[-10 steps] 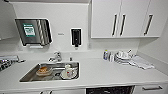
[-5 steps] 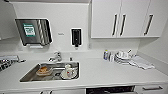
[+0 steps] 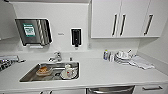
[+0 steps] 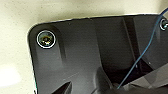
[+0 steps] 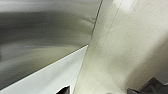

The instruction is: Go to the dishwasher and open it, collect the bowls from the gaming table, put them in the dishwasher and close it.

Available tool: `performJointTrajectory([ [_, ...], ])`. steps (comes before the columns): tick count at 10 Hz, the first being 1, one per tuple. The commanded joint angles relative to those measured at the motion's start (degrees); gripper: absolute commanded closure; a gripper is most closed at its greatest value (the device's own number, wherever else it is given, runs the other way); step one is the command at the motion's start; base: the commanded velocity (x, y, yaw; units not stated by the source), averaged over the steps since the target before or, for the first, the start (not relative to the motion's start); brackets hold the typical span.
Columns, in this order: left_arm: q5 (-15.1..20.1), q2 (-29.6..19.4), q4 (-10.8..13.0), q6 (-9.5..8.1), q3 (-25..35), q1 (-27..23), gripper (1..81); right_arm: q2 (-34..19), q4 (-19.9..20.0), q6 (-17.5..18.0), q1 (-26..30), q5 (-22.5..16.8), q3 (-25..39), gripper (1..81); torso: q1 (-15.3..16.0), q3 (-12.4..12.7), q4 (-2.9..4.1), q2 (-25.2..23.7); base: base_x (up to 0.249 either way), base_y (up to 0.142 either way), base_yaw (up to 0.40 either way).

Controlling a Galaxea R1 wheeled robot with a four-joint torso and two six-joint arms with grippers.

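Observation:
The dishwasher [image 3: 110,89] sits under the white counter, just right of the sink; its stainless-steel top edge with the bar handle lies at the near edge of the head view, and it looks closed. A brushed steel front [image 5: 45,32], likely the same appliance, is close up in the right wrist view, beside a white panel [image 5: 50,77] and pale floor [image 5: 112,50]. The left wrist view has my own dark plate above pale floor [image 4: 15,37]. The bowls and the gaming table are out of view.
A steel sink [image 3: 27,77] holds an orange bowl [image 3: 43,70] and white dishes [image 3: 68,72], with a tap [image 3: 56,57] behind. Stacked white dishes [image 3: 122,55] and a cloth [image 3: 141,62] lie on the counter at right. White wall cabinets [image 3: 120,18] hang above.

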Motion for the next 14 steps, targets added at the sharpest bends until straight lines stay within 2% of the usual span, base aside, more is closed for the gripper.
performJointTrajectory([
  [1,3.71,0.51,-0.36,-0.02,-1.64,-3.03,1.0,-1.5,-5.83,-21.83,-1.55,2.25,-0.87,1.0,0.0,0.0,0.0,0.0,0.0,0.0,0.0],
  [2,3.28,1.38,-0.28,-0.02,-3.67,-3.03,1.0,-1.5,-6.01,-27.91,-3.49,4.43,-0.96,1.0,0.0,0.0,0.0,0.0,0.0,0.0,0.0],
  [3,2.14,2.0,-0.19,-0.02,-4.81,-3.12,1.0,-1.67,-6.18,-32.56,-4.81,4.2,-0.7,1.0,0.0,0.0,0.0,0.0,0.0,0.0,0.0],
  [4,1.86,2.36,-0.19,-0.02,-5.88,-3.12,1.0,-1.67,-6.1,-39.47,-6.12,3.75,-0.34,1.0,0.0,0.0,0.0,0.0,0.0,0.0,0.0],
  [5,1.44,2.7,-0.44,-0.02,-7.09,-3.04,1.0,-1.59,-5.93,-45.9,-7.79,1.15,0.26,1.0,0.0,0.0,0.0,0.0,0.0,0.0,0.0],
  [6,-0.23,2.97,-0.45,-0.19,-8.07,-3.03,1.0,-1.42,-5.4,-50.86,-9.11,-0.03,0.45,1.0,0.0,0.0,0.0,0.0,0.0,0.0,0.0],
  [7,-0.69,3.41,-0.36,-0.28,-8.43,-3.12,1.0,-0.37,-5.48,-54.23,-10.43,0.92,0.62,1.0,0.0,0.0,0.0,0.0,0.0,0.0,0.0],
  [8,-0.77,3.59,-0.36,-0.19,-8.78,-3.12,1.0,0.7,-5.39,-55.65,-11.57,1.9,0.1,1.0,0.0,0.0,0.0,0.0,0.0,0.0,0.0],
  [9,-0.86,4.03,-0.36,-0.19,-9.83,-3.12,1.0,2.35,-4.97,-58.7,-12.81,5.29,0.18,1.0,0.0,0.0,0.0,0.0,0.0,0.0,0.0],
  [11,-1.65,4.64,-0.36,-0.19,-12.03,-3.12,1.0,5.0,-0.56,-64.17,-14.65,9.55,0.18,1.0,0.0,0.0,0.0,0.0,0.0,0.0,0.0],
  [12,-3.15,4.73,-0.36,-0.19,-12.29,-3.12,1.0,5.53,0.41,-64.17,-14.83,10.25,0.27,1.0,0.0,0.02,0.0,0.0,0.0,0.0,0.0],
  [14,-3.15,4.9,-0.28,-0.28,-12.29,-3.03,1.0,7.98,0.94,-64.17,-15.45,17.09,0.62,1.0,0.0,0.02,0.0,0.0,0.0,0.0,0.0],
])
